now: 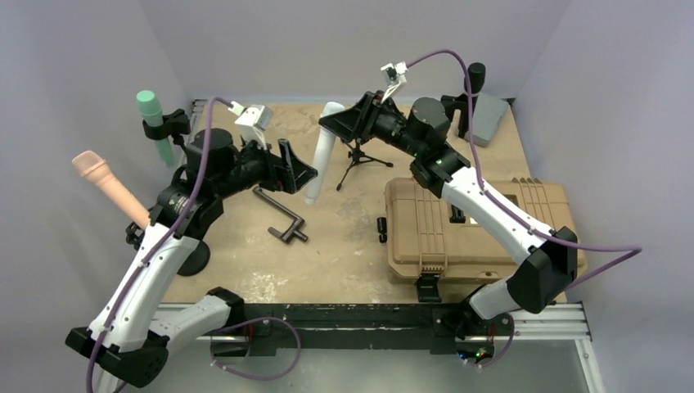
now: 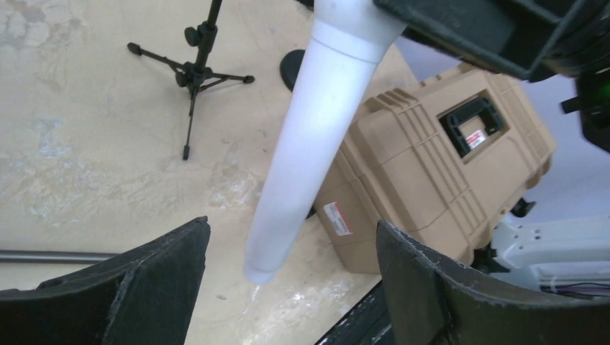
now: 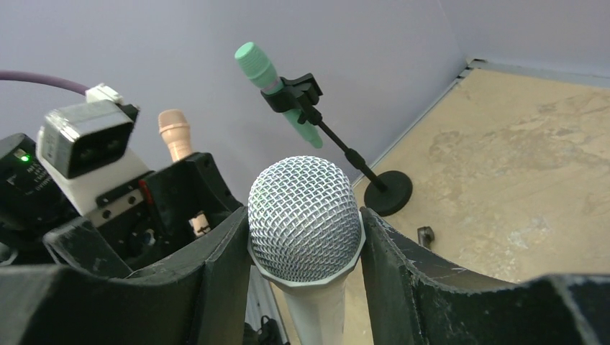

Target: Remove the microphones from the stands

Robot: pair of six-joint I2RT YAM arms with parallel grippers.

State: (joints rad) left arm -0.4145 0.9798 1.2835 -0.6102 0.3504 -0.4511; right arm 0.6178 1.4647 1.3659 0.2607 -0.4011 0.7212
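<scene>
Above the surface, risk of dropping the white microphone, pinched by the right pincer only at its round mesh head, if bumped by the spread left pincer.

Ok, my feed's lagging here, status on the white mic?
Right gripper shut on white microphone at its head. Left gripper open near its tail. Tripod stand empty. Nothing in the way.

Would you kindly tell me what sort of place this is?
Likely a robot test cell: plain grey walls around a worn tabletop, left arm and right arm bolted to a rail, a green microphone clipped on its stand.
</scene>
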